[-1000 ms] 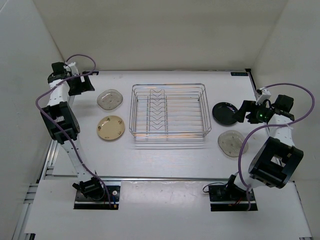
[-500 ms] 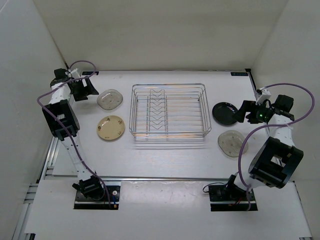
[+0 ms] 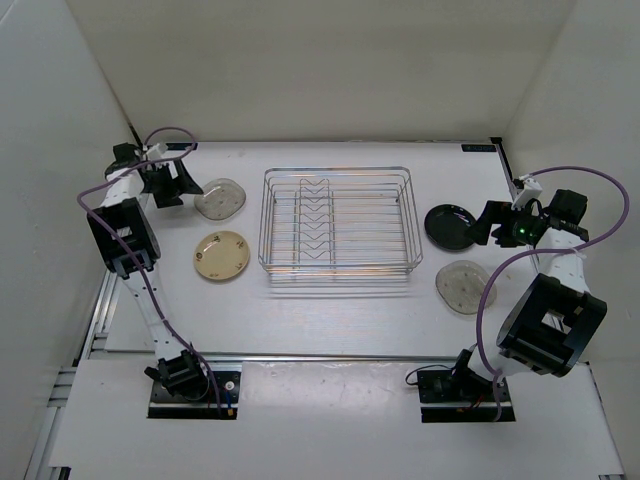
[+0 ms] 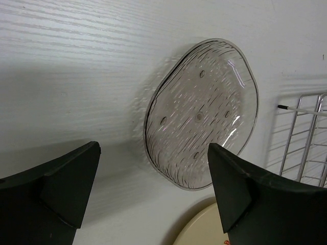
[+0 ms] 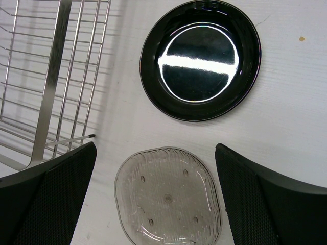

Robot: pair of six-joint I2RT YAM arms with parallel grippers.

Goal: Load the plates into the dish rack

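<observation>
The silver wire dish rack sits mid-table with nothing in it. To its left lie a pale grey plate and a tan speckled plate. On its right lie a glossy black plate and a second grey plate. My left gripper hovers open just left of the grey plate, whose near rim lies between the fingers, untouched. My right gripper is open above the black plate and the grey plate, holding nothing.
White walls close in the table at the back and both sides. The rack's corner lies right of the left gripper, and the tan plate's edge sits under it. The rack's side is left of the right gripper.
My left gripper has swung down and toward the grey plate on the left side. The right arm and all plates have stayed put.
</observation>
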